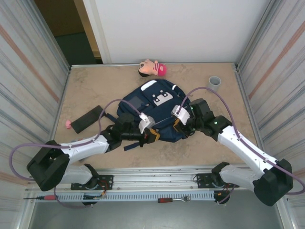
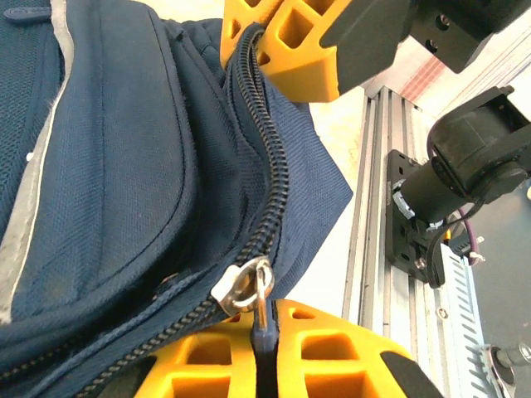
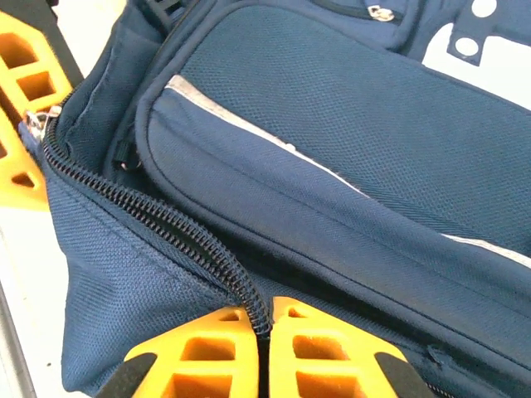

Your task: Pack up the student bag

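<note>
Mottled beige table (image 1: 95,86): woven navy student bag (image 1: 152,102), front up. Left gripper (image 2: 264,348) pinches zipper pull (image 2: 260,311); right gripper (image 3: 264,348) clamps zipper seam (image 3: 207,249).

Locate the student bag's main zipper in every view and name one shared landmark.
Top external: too small to see; student bag's near edge, between left tool and right tool.
Left wrist: zipper curves from top centre to the slider.
Right wrist: zipper runs diagonally from upper left to bottom centre.
Landmark: silver slider, both wrist views.

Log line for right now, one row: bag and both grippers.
student bag: lying on table | left gripper: shut on zipper pull | right gripper: shut on zipper edge
</note>
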### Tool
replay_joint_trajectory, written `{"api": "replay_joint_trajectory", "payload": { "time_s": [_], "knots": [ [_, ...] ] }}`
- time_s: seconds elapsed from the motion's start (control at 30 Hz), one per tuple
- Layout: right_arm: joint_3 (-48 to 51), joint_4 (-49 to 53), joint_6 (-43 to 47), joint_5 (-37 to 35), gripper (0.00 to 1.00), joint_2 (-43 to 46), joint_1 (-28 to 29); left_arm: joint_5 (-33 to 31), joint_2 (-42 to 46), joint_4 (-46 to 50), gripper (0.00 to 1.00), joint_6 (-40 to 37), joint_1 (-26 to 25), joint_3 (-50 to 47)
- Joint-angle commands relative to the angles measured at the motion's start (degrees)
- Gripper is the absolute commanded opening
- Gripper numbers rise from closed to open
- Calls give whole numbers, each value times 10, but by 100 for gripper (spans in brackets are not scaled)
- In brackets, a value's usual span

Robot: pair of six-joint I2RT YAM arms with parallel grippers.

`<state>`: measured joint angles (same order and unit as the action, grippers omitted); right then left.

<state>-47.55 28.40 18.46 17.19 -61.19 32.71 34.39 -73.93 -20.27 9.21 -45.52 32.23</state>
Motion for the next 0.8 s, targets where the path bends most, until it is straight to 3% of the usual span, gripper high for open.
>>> {"api": "replay_joint_trajectory", "payload": {
  "time_s": [0.0,0.13,0.23,0.33,0.5,0.6,0.77],
  "knots": [
    [3,-79,-106,-18,26,33,-12,-16,-2,17,0,-12,-12,39],
    [3,-17,-334,-36,66,81,-62,-55,2,41,0,-17,-11,32],
    [11,70,-465,-65,82,111,-93,-66,0,39,0,-9,-12,18],
    [45,126,-540,-67,94,132,-126,-79,-2,49,0,-4,-12,13],
    [96,103,-630,40,94,93,-198,-112,0,66,0,0,-15,9],
    [105,48,-644,93,77,49,-200,-123,-6,77,0,-7,-22,12],
    [110,5,-654,87,64,-3,-170,-141,-23,102,0,-11,-39,34]
  ]
}}
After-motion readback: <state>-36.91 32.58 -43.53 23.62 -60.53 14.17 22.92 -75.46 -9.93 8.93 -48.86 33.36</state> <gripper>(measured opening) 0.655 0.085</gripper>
